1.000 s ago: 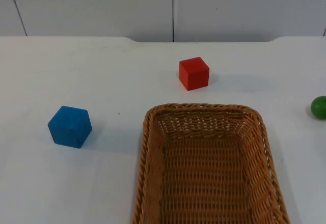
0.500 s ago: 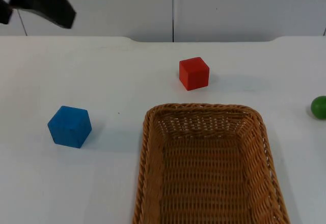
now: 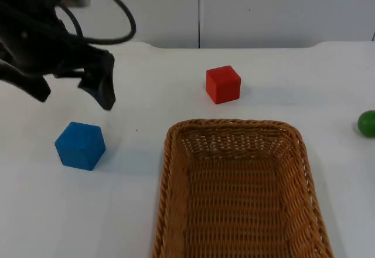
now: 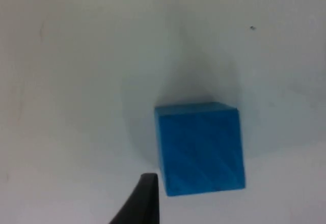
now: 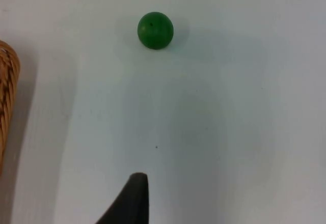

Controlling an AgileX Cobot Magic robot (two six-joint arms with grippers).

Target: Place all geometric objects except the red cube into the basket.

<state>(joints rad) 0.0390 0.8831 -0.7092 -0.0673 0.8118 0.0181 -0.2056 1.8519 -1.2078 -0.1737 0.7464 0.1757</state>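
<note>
A: Nearest the camera, the wicker basket (image 3: 237,193) sits on the white table (image 3: 135,217) with nothing in it, so none of the placing is done yet, I'd say.

B: Agreed. Just beyond its left rim, well apart from it, stands the blue cube (image 3: 80,145), flat on the table and turned a little so one corner faces forward.

A: And the left gripper (image 3: 73,97) hangs above and slightly behind that cube, its two fingers spread wide and holding nothing. The left wrist view looks almost straight down on the blue cube (image 4: 199,147), with one fingertip just beside its near corner.

B: So the step in hand looks like the approach to that cube. To do it well, I'd centre the gripper over the cube first, then turn the wrist until the fingers line up with two opposite flat faces, not across the corners.

A: Yes, a grip on corners could let it twist out. Lower until the pads reach mid-height on the sides, close, then lift clear of the basket rim before carrying it across.

B: Further back, the red cube (image 3: 223,84) stands behind the basket. It must stay, so keep the carry path away from it.

A: The green ball (image 3: 367,123) is at the far right edge of the table. The right wrist view looks onto the green ball (image 5: 155,30); the right gripper is spread. That arm seems to be waiting.

B: A ball rolls easily, so it needs a gentle, centred squeeze.
</note>
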